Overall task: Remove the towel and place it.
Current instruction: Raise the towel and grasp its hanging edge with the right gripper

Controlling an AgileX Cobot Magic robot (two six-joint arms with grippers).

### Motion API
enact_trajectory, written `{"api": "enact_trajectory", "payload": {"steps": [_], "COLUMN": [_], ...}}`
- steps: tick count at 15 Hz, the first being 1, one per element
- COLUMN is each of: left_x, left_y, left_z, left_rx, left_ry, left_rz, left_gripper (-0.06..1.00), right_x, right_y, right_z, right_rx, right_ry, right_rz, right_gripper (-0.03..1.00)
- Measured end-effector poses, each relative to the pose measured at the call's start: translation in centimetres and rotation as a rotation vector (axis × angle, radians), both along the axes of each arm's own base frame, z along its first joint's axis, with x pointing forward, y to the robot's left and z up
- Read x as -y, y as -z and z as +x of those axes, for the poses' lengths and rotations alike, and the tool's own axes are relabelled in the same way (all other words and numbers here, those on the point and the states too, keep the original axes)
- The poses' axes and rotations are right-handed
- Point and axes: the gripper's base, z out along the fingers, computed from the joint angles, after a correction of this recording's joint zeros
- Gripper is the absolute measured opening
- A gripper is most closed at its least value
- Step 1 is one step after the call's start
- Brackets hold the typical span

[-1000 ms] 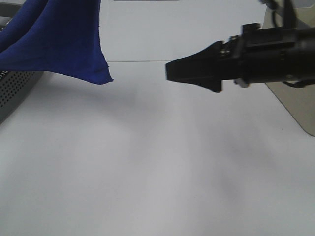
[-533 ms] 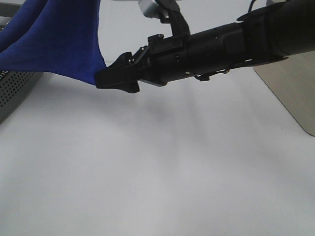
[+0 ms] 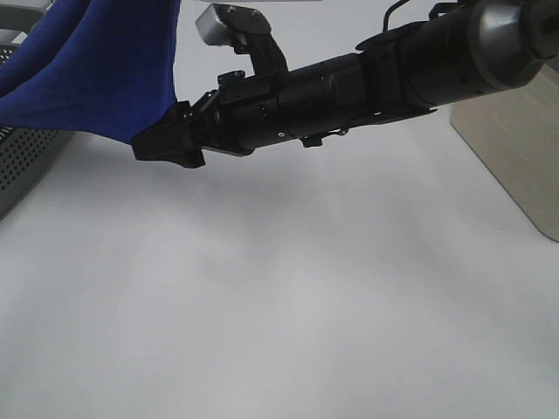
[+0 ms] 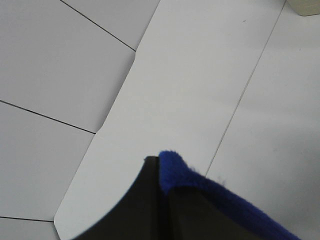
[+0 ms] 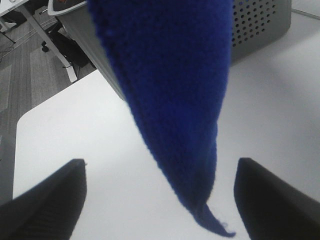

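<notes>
The deep blue towel (image 3: 96, 70) hangs from above at the far left of the exterior view, its lower corner drooping over the table beside the grey perforated basket (image 3: 26, 161). In the left wrist view my left gripper (image 4: 160, 170) is shut on a plush edge of the towel (image 4: 210, 187). That gripper itself is out of the exterior frame. My right gripper (image 3: 162, 144) reaches across from the right to the hanging corner. In the right wrist view it stands open (image 5: 160, 167), with the towel's tip (image 5: 175, 90) hanging between its two dark fingers (image 5: 55, 200), touching neither.
The white table (image 3: 306, 305) spreads below the arm. A beige flat panel (image 3: 515, 148) lies at the right edge. The grey basket (image 5: 255, 25) stands behind the towel in the right wrist view, with floor and furniture legs beyond the table's edge.
My right arm has swept from the right side leftwards to the towel's hanging corner, staying open. The towel has hardly shifted.
</notes>
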Motion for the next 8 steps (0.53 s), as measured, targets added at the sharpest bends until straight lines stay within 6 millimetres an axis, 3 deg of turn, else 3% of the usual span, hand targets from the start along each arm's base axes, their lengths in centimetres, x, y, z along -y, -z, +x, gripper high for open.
{"api": "enact_trajectory", "payload": {"steps": [3, 6, 8], "left_x": [0.03, 0.03, 0.03], "left_y": [0.01, 0.01, 0.01], "left_z": [-0.02, -0.02, -0.02], "left_rx": [-0.003, -0.004, -0.004], "left_ry": [0.002, 0.002, 0.002], "left_rz": [-0.005, -0.006, -0.006], "left_gripper": [0.00, 0.00, 0.00], "right_x": [-0.67, -0.89, -0.92], "right_y": [0.82, 0.18, -0.03], "right_z": [0.23, 0.60, 0.90], "right_rx": [-0.002, 0.033, 0.046], "right_ry": [-0.014, -0.017, -0.002], "right_rz": [-0.006, 0.001, -0.005], "right_gripper": [0.79, 0.78, 0.72]}}
